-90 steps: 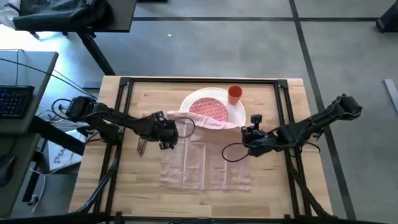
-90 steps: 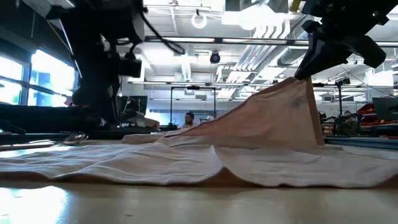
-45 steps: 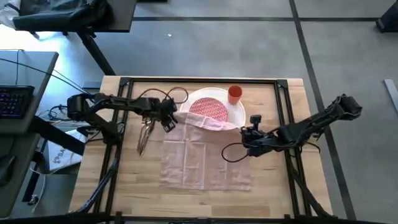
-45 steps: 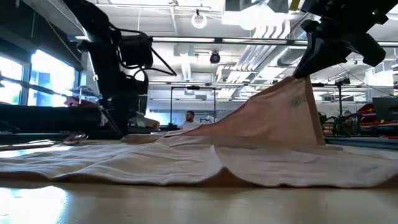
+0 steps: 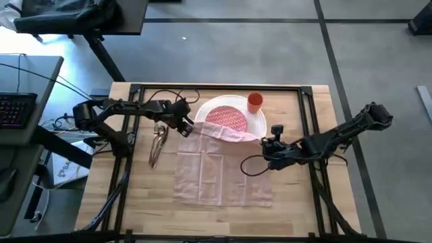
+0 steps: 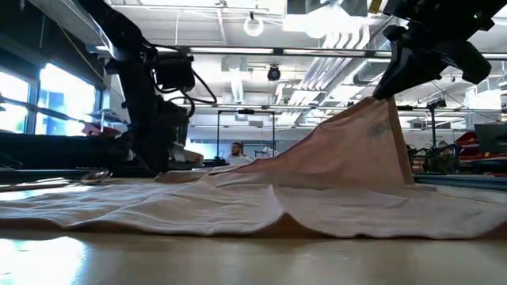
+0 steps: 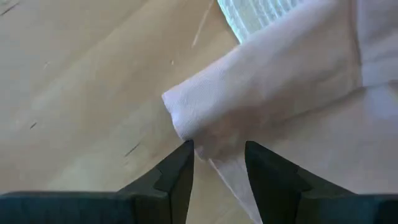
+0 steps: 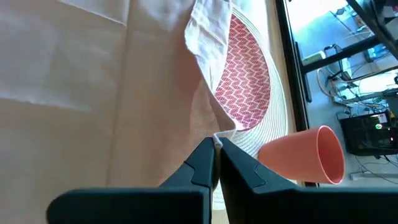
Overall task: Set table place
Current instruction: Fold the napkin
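**Napkin pinched at one corner, other corner between parted fingers**

While the right pincer [image 8: 216, 155] is clenched on the far right corner of the pale pink napkin [image 5: 223, 169], lifting it into a slanted peak in the low view, the left pincer [image 7: 217, 165] stands with its fingers parted, the folded far left corner of the cloth lying just before and between the tips. Whether those tips touch the cloth cannot be told.

Seen from above, the left pincer [image 5: 183, 126] sits at the left edge of the large white plate [image 5: 260, 121], and the right pincer [image 5: 268, 150] is just beside the plate's near right rim. Between them the napkin's far edge drapes over the near part of the plate; the rest of the cloth lies spread flat toward the near side of the light-wood surface [image 5: 135, 196].

On the white plate rests the smaller red-patterned plate [image 5: 226, 118], its near edge partly covered by the cloth. The right wrist view shows the same red pattern [image 8: 249, 87] beside the lifted fold. The small orange cup [image 5: 254, 101] stands at the far right rim of the white plate, touching or just on it.

Copper-coloured cutlery [image 5: 157, 145] lies on the bare wood left of the napkin, near the left pincer and apart from the cloth.
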Controlling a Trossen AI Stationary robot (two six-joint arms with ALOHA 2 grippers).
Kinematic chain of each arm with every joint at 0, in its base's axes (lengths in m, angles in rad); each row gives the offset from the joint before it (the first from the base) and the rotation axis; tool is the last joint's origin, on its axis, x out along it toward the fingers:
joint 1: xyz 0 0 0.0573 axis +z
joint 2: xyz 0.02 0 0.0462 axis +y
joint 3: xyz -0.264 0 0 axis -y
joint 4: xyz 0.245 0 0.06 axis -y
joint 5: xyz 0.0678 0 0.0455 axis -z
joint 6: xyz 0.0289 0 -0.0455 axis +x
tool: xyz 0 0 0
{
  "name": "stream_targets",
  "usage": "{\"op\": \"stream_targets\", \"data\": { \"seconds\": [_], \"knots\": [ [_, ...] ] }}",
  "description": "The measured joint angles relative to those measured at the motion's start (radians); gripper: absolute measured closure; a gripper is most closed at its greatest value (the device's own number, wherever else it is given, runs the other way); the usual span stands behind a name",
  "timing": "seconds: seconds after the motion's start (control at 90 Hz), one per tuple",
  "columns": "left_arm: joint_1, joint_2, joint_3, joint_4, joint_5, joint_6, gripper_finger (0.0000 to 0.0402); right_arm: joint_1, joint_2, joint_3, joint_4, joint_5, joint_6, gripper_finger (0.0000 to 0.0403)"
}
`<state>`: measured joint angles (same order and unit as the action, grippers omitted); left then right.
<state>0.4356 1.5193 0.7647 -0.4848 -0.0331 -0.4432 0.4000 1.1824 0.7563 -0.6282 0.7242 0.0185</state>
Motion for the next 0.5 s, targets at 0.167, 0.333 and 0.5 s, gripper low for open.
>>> {"op": "stream_targets", "data": {
  "seconds": [0.167, 0.333, 0.5],
  "knots": [
    [0.009, 0.041, 0.0, 0.013, 0.012, -0.032, 0.0275, 0.0, 0.0, 0.0, 0.006, 0.0, 0.0, 0.0403],
    [0.012, 0.066, 0.001, 0.027, 0.023, -0.027, 0.0277, 0.0, 0.0, 0.0, 0.005, 0.0, -0.012, 0.0403],
    [0.011, 0.056, 0.001, 0.048, -0.001, -0.006, 0.0316, 0.0, 0.0, 0.0, 0.01, 0.0, -0.027, 0.0403]
  ]
}}
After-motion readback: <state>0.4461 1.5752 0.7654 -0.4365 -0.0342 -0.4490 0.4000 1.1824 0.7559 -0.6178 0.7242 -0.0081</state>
